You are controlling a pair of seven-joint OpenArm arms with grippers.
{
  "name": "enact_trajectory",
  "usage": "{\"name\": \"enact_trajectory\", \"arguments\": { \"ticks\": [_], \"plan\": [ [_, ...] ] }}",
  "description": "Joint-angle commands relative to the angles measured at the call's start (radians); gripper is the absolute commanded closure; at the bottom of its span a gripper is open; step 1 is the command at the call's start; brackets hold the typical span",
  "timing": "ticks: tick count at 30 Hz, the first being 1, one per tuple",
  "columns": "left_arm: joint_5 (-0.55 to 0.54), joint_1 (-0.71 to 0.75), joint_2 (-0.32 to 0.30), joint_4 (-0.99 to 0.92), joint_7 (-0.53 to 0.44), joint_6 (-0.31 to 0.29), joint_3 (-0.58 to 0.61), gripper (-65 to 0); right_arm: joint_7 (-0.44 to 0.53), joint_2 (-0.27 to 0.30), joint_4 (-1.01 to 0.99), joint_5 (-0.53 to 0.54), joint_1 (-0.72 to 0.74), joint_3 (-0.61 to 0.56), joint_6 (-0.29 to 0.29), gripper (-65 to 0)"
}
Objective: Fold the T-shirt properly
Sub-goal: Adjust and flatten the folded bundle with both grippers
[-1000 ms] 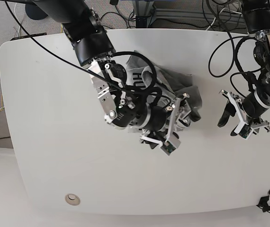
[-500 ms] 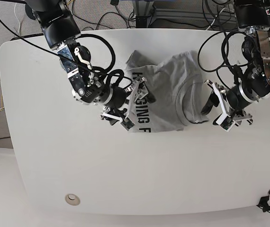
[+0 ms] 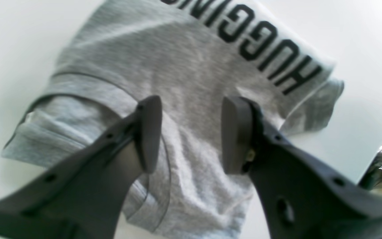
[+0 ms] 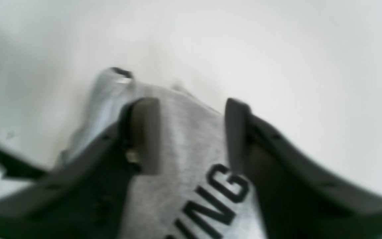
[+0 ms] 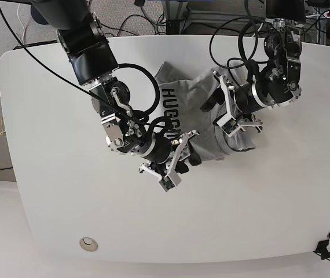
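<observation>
The T-shirt [image 5: 202,113], a wrinkled heather-grey cotton garment with black block lettering, lies bunched a little above the middle of the broad white oval table [image 5: 55,191], and it lies as it did half a second ago, with the arms now covering other parts of it. Both arms have closed in on it since then: the left arm has swung down from the shirt's left edge to its near edge, and the right arm has come in from the side to sit over its right part. The black two-fingered right gripper [image 4: 191,136] hovers above the cloth by the letters "ING", its jaws parted with nothing between them, as far as the wrist view shows, so it grips nothing yet; it stood wider a moment ago and seems to be narrowing. The matching left gripper [image 3: 191,136] hovers well above the plain grey area near the word "HUGGING", jaws parted and empty. My reading is that a fresh fold is being set up, with grasps about to be taken on two edges.
</observation>
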Motion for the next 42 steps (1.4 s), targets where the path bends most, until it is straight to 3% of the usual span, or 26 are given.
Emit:
{"name": "enact_trajectory", "arguments": {
  "ticks": [1,2,4,9,12,14,20,28,32,36,42],
  "plan": [
    [0.077,-0.012,0.020,-0.013,-0.020,-0.001,0.028,-17.5,0.068,-0.001,-0.060,0.015,0.031,0.005,0.007,-7.5],
    [0.115,-0.012,0.033,-0.033,-0.020,-0.001,0.044,-12.4,0.091,0.000,-0.089,0.015,0.031,0.004,0.007,-0.5],
    [0.160,-0.012,0.048,-0.082,-0.022,-0.001,0.067,-7.3,0.123,0.003,-0.149,0.015,0.031,0.002,0.008,0.0],
    [0.178,-0.018,0.040,-0.240,-0.109,-0.001,0.108,-7.3,0.197,0.025,-0.225,-0.038,0.005,-0.015,0.008,0.0],
    [0.201,-0.054,0.002,-0.301,-0.143,-0.001,0.111,-7.3,0.215,0.028,-0.216,-0.118,-0.043,-0.012,0.010,0.0],
    [0.212,-0.080,-0.024,-0.315,-0.153,-0.001,0.111,-7.3,0.215,0.059,-0.182,-0.133,-0.080,-0.012,0.010,0.0],
    [0.210,-0.192,-0.093,-0.354,-0.153,-0.001,0.111,-7.3,0.208,0.111,-0.012,-0.132,-0.207,-0.012,0.001,0.0],
    [0.209,-0.265,-0.092,-0.390,-0.153,-0.001,0.111,-7.3,0.146,0.103,0.126,-0.138,-0.294,0.042,-0.001,0.0],
    [0.209,-0.233,-0.092,-0.263,-0.146,-0.001,0.082,-7.3,0.062,0.111,0.264,-0.138,-0.288,0.043,-0.001,0.0],
    [0.210,-0.123,-0.092,-0.097,-0.146,-0.001,0.028,-7.3,0.043,0.068,0.312,-0.138,-0.231,0.066,-0.001,0.0],
    [0.212,0.006,-0.092,-0.037,-0.146,-0.001,0.027,-7.3,0.050,-0.024,0.102,-0.143,-0.090,0.066,0.008,0.0]
  ]
}}
